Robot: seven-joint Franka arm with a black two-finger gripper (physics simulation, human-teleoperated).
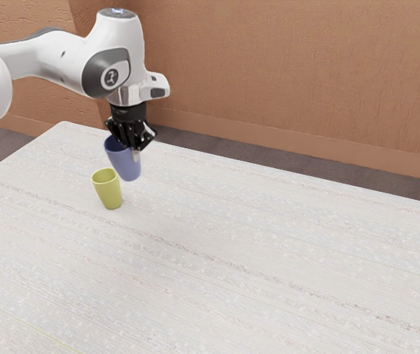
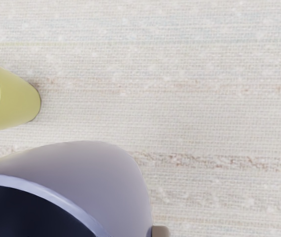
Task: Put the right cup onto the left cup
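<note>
Beige wall (image 1: 291,81) backs a pale desk (image 1: 269,258). We have the blue cup (image 1: 127,167) upright above it, near the yellow cup (image 1: 108,190), which stands open-mouthed on the surface. The pincer (image 1: 135,153) is drawn together to a narrow gap, pinching the blue cup's wall just below the rim. We judge the cup light, stiff and smooth; maintain moderate pressure at this side grip, as the off-centre hold may let it swing or slip.
</note>
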